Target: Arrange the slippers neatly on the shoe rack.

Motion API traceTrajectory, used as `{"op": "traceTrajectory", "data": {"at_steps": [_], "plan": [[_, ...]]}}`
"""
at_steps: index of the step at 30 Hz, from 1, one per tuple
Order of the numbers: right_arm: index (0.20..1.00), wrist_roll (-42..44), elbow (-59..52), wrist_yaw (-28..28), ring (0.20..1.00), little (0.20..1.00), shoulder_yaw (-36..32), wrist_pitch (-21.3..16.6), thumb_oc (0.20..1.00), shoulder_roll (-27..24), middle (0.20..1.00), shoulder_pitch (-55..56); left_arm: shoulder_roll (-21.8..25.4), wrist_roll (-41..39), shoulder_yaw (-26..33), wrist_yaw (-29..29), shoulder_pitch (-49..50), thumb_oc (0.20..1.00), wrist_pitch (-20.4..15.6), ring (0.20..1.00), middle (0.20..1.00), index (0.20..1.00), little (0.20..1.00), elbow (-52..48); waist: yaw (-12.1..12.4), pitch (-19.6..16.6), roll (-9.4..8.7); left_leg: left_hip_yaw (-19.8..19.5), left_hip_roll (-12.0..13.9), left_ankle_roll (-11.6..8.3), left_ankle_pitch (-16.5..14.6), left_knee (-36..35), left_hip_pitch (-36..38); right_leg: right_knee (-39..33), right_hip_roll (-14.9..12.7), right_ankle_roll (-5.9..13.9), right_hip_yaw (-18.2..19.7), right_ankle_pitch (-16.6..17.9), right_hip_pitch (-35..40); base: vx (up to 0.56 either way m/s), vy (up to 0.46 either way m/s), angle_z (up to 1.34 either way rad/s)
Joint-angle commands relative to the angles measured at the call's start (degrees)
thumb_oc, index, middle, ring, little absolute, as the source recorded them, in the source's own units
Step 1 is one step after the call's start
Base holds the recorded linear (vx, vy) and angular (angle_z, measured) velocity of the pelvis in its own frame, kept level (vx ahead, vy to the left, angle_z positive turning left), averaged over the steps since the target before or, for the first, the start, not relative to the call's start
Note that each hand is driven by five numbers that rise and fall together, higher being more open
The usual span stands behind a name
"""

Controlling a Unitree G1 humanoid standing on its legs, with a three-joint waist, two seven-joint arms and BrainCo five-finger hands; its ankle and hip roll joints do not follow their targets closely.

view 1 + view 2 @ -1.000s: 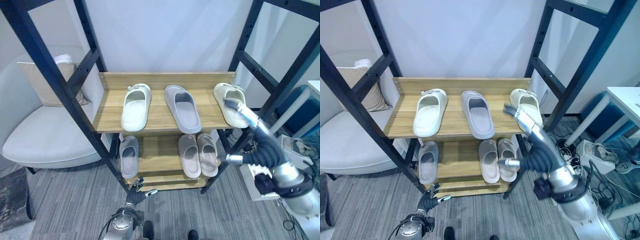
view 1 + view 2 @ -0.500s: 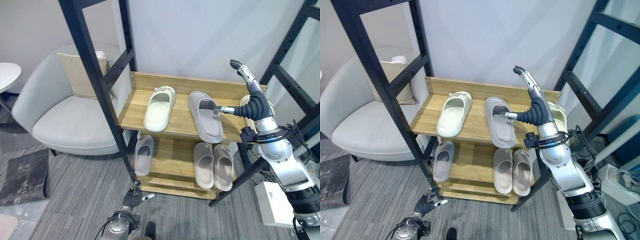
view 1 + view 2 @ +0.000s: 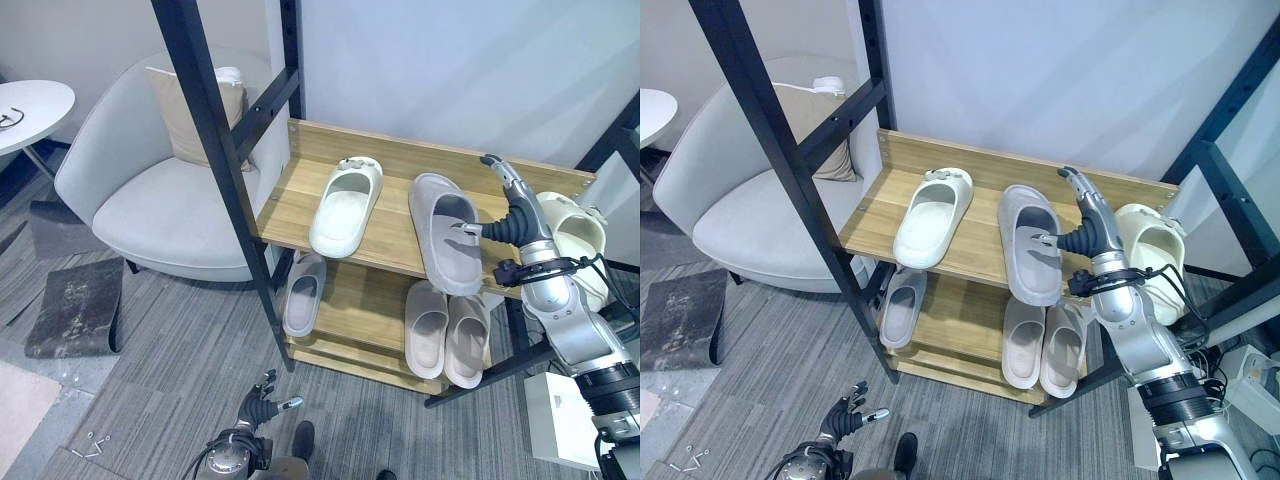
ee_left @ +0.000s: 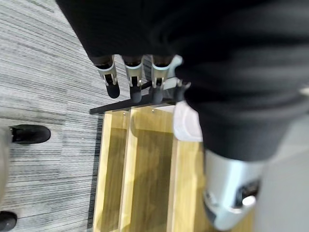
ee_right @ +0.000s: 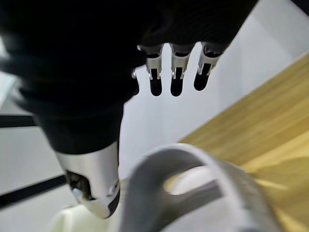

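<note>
Since a second ago our right hand (image 3: 508, 205) has come off the cream slipper (image 3: 575, 235) at the far right of the shoe rack (image 3: 395, 165) and now hangs above the grey slipper (image 3: 446, 232) in the middle of the top shelf, fingers straight and spread, thumb stretched toward the grey strap, holding nothing; our view has also swung, so the whole scene sits differently. We see three slippers on the top shelf: a pale cream one (image 3: 346, 193) toward the left, the grey one at the centre with its heel past the front edge, and the cream one hanging off the right end of the rack. On the lower shelf a grey slipper (image 3: 304, 295) lies alone on the left and a beige pair (image 3: 446, 327) lies side by side on the right. Bare wood shows between the left cream slipper and the rack's left post. Our left hand (image 3: 262, 398) hangs low in front of the rack, near the floor, fingers loosely spread. Left of the rack stands a pale armchair (image 3: 140, 190) with a cushion (image 3: 190, 110), on grey striped carpet (image 3: 150, 400).
</note>
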Motion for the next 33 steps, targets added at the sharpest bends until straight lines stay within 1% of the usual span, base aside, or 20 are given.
{"op": "traceTrajectory", "data": {"at_steps": [1, 2, 5, 9, 11, 17, 18, 19, 20, 21, 23, 28, 30, 32, 33], "plan": [[1.000, -0.56, 0.46, -2.43, 1.000, 1.000, 0.09, -0.62, 1.000, -4.66, 1.000, -7.47, 1.57, -1.44, 0.73, -0.39, -3.05, 1.000, -2.22, 1.000, 1.000, 1.000, 1.000, -0.78, 2.10, 0.37, -0.75, -0.84, 0.74, -1.03, -8.58, -0.19, 6.55, 0.97, -0.45, 1.21, 0.59, -0.95, -1.55, 0.00, 0.000, 0.00], [1.000, -0.93, 2.30, -2.39, 1.000, 1.000, 0.39, -0.27, 1.000, -5.34, 1.000, -7.96, 1.66, -1.51, 0.72, -0.42, -3.15, 1.000, -2.29, 1.000, 1.000, 1.000, 1.000, -0.94, 2.32, 0.59, -0.86, -0.99, 0.72, -1.07, -8.55, -0.19, 6.34, 0.91, -0.42, 1.21, 0.37, -1.00, -1.55, 0.00, 0.000, 0.00], [1.000, -1.01, 3.59, -2.25, 1.000, 1.000, 1.09, -0.18, 1.000, -5.17, 1.000, -8.50, 1.63, -1.49, 0.73, -0.44, -3.40, 1.000, -2.39, 1.000, 1.000, 1.000, 1.000, -0.70, 2.42, 0.67, -0.93, -1.16, 0.68, -1.10, -8.55, -0.21, 6.11, 0.78, -0.43, 1.22, 0.21, -1.00, -1.64, 0.00, 0.000, 0.00], [1.000, -0.77, 5.97, -1.84, 1.000, 1.000, 2.56, 0.08, 1.000, -3.46, 1.000, -9.04, 1.53, -1.61, 0.57, -0.25, -3.63, 1.000, -2.49, 1.000, 1.000, 1.000, 1.000, -0.38, 2.91, 0.96, -0.98, -1.40, 0.56, -1.05, -8.56, -0.18, 5.89, 0.64, -0.44, 1.23, -0.06, -0.99, -1.65, 0.00, 0.000, 0.00], [1.000, -0.80, 8.24, -2.03, 1.000, 1.000, 4.09, 0.25, 1.000, -1.80, 1.000, -10.22, 1.35, -1.58, 0.27, 0.02, -3.93, 1.000, -2.63, 1.000, 1.000, 1.000, 1.000, 0.16, 3.43, 1.16, -0.93, -1.53, 0.50, -1.09, -8.56, -0.19, 5.70, 0.44, -0.44, 1.24, -0.24, -1.04, -1.66, 0.02, 0.009, 0.00], [1.000, -0.33, 10.09, -2.66, 1.000, 1.000, 6.20, -0.04, 1.000, 0.99, 1.000, -12.16, 1.35, -1.40, -0.30, 0.45, -4.43, 1.000, -2.92, 1.000, 1.000, 1.000, 1.000, 0.53, 4.12, 1.42, -0.77, -1.97, 0.51, -1.16, -8.46, -0.17, 5.49, 0.34, -0.47, 1.25, -0.56, -1.15, -1.66, 0.00, 0.000, 0.00], [0.840, -0.46, 10.87, -2.74, 0.840, 0.840, 6.96, -0.05, 0.840, 1.36, 0.840, -12.85, 1.22, -1.32, -0.38, 0.36, -4.39, 1.000, -2.96, 1.000, 1.000, 1.000, 1.000, 1.00, 4.31, 1.45, -0.71, -2.09, 0.49, -1.18, -8.42, -0.18, 5.47, 0.30, -0.50, 1.24, -0.70, -1.16, -1.59, 0.02, 0.010, 0.04], [0.564, -1.06, 12.19, -2.99, 0.564, 0.564, 7.77, 0.10, 0.564, 1.92, 0.564, -13.68, 1.15, -1.29, -0.66, 0.48, -4.33, 1.000, -3.12, 1.000, 1.000, 1.000, 1.000, 1.39, 4.68, 1.47, -0.65, -2.28, 0.40, -1.21, -8.39, -0.19, 5.43, 0.21, -0.47, 1.25, -0.84, -1.22, -1.50, 0.02, 0.010, 0.03], [0.489, -1.06, 12.29, -3.03, 0.489, 0.489, 7.84, 0.06, 0.489, 1.94, 0.489, -13.78, 1.14, -1.29, -0.63, 0.49, -4.34, 1.000, -3.13, 1.000, 1.000, 1.000, 1.000, 1.39, 4.64, 1.48, -0.64, -2.29, 0.39, -1.22, -8.39, -0.19, 5.43, 0.21, -0.47, 1.25, -0.85, -1.22, -1.49, 0.02, 0.012, 0.04], [0.200, -2.02, 13.15, -3.45, 0.200, 0.200, 8.38, 0.54, 0.200, 1.77, 0.200, -14.80, 1.05, -1.38, -0.73, 0.66, -4.33, 1.000, -3.19, 1.000, 1.000, 1.000, 1.000, 1.70, 4.85, 1.51, -0.61, -2.42, 0.37, -1.24, -8.34, -0.19, 5.38, 0.19, -0.47, 1.24, -0.99, -1.21, -1.46, 0.01, 0.006, 0.08], [0.200, -2.27, 14.51, -4.32, 0.200, 0.200, 8.41, 0.79, 0.200, 2.12, 0.200, -15.47, 1.11, -1.33, -0.87, 0.84, -4.31, 1.000, -3.26, 1.000, 1.000, 1.000, 1.000, 1.64, 5.01, 1.51, -0.50, -2.74, 0.30, -1.27, -8.29, -0.18, 5.31, 0.18, -0.51, 1.23, -1.19, -1.23, -1.38, 0.01, 0.009, 0.17], [0.200, -4.83, 15.19, -5.20, 0.200, 0.200, 7.73, 1.85, 0.200, 0.65, 0.200, -15.90, 1.07, -1.00, -0.53, 0.96, -4.33, 1.000, -3.16, 1.000, 1.000, 1.000, 1.000, 2.19, 4.92, 1.27, -0.34, -3.52, 0.21, -1.45, -8.25, -0.18, 5.35, 0.21, -0.54, 1.10, -1.69, -1.42, -0.97, 0.00, 0.004, 0.05], [0.200, -6.90, 12.38, -6.36, 0.200, 0.200, 6.12, 2.19, 0.200, -0.48, 0.200, -14.75, 0.96, -0.63, 0.06, 1.09, -4.55, 1.000, -2.92, 1.000, 1.000, 1.000, 1.000, 2.39, 4.43, 0.95, -0.22, -3.53, 0.28, -1.55, -8.27, -0.16, 5.61, 0.29, -0.55, 1.12, -1.86, -1.41, -0.61, 0.00, 0.000, 0.00], [0.200, -7.37, 10.91, -6.56, 0.200, 0.200, 5.32, 2.15, 0.200, -0.52, 0.200, -13.88, 0.87, -0.48, 0.12, 1.05, -4.60, 1.000, -2.85, 1.000, 1.000, 1.000, 1.000, 2.40, 4.33, 0.84, -0.16, -3.54, 0.27, -1.59, -8.29, -0.16, 5.69, 0.24, -0.54, 1.12, -1.89, -1.43, -0.49, 0.00, -0.001, 0.02], [0.200, -7.96, 4.83, -7.80, 0.200, 0.200, 1.83, 1.96, 0.200, -0.25, 0.200, -11.67, 0.69, -0.28, 0.94, 1.29, -4.82, 1.000, -2.62, 1.000, 1.000, 1.000, 1.000, 2.37, 3.81, 0.56, 0.11, -3.49, 0.37, -1.70, -8.27, -0.18, 5.84, 0.23, -0.50, 1.08, -1.89, -1.53, -0.37, -0.01, -0.002, 0.05]]}}
